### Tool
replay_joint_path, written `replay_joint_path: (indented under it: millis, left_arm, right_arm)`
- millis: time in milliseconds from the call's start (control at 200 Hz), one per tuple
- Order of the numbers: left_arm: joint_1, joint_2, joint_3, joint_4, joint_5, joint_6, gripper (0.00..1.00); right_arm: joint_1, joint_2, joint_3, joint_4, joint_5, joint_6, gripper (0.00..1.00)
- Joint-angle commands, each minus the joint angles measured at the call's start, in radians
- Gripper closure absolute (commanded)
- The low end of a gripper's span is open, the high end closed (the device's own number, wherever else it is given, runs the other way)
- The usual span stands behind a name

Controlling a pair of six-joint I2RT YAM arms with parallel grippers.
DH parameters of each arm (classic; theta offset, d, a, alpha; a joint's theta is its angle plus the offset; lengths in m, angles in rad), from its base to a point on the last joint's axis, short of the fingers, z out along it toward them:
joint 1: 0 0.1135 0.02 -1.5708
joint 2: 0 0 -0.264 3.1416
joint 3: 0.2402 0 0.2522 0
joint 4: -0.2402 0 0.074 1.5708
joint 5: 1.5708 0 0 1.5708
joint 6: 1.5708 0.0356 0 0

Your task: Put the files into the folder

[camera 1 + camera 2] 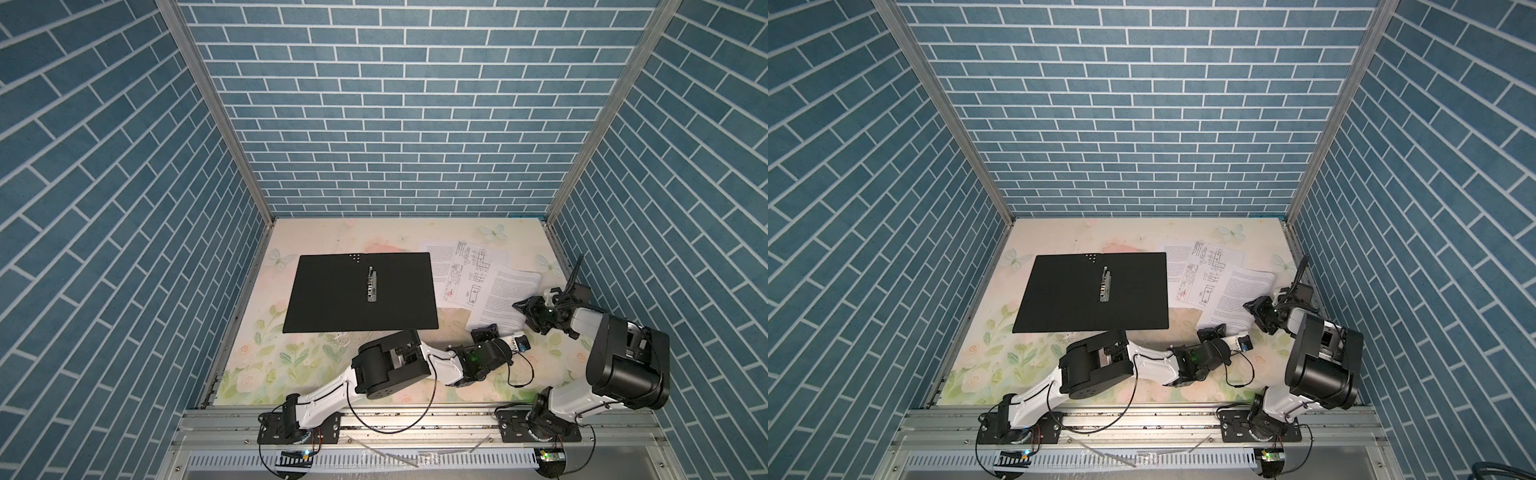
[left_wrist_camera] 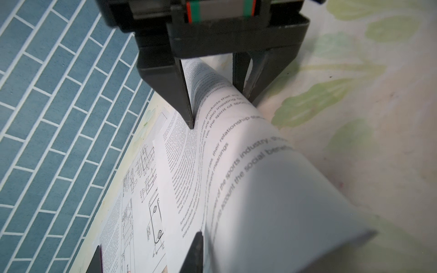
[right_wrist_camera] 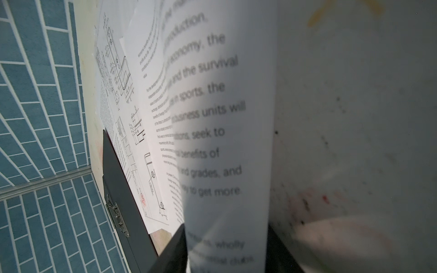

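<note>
**Open folder [image 1: 332, 299], files [image 1: 465, 274] at its right**

The folder is lying black side up, left of centre in both top views, with the files fanning out beside it. At the text sheet's [image 1: 505, 293] lower corner, the left gripper [image 1: 485, 321] is closing its fingers [image 2: 195, 253] on the paper. Farther right, the right gripper [image 1: 524, 311] is pinching the sheet's raised fold.
</note>
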Motion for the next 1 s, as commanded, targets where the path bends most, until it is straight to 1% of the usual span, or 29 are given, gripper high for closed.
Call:
replay_joint_path:
  millis: [0, 95, 300, 440, 545, 625, 725, 845, 995]
  left_arm:
    - [-0.011, 0.006, 0.022, 0.023, -0.019, 0.002, 0.82]
    - [-0.011, 0.003, 0.022, 0.023, -0.021, -0.001, 0.84]
    - [-0.012, -0.015, 0.019, 0.021, -0.022, -0.004, 0.85]
    - [-0.012, -0.033, 0.021, 0.006, -0.025, -0.021, 0.85]
    - [-0.011, -0.041, 0.025, -0.003, -0.021, -0.037, 0.85]
    - [-0.011, -0.047, 0.024, -0.001, -0.021, -0.048, 0.85]
    - [-0.011, -0.053, 0.021, -0.003, -0.017, -0.060, 0.85]
    - [-0.012, -0.059, 0.019, -0.012, -0.017, -0.070, 0.86]
    - [-0.011, -0.062, 0.015, -0.010, -0.007, -0.074, 0.86]
  right_arm:
    - [0.005, 0.015, -0.024, -0.151, 0.099, 0.014, 0.51]
    - [0.004, 0.001, -0.021, -0.161, 0.091, 0.014, 0.49]
    - [-0.015, -0.080, 0.002, -0.202, 0.050, 0.014, 0.36]
    - [-0.061, -0.168, 0.003, -0.235, 0.040, 0.011, 0.28]
    - [-0.111, -0.219, 0.000, -0.264, 0.036, -0.008, 0.24]
    - [-0.153, -0.238, -0.011, -0.267, 0.031, -0.017, 0.23]
    - [-0.187, -0.235, -0.037, -0.225, 0.006, -0.006, 0.23]
    - [-0.199, -0.204, -0.063, -0.157, -0.029, 0.008, 0.24]
    - [-0.204, -0.174, -0.096, -0.060, -0.083, 0.034, 0.29]
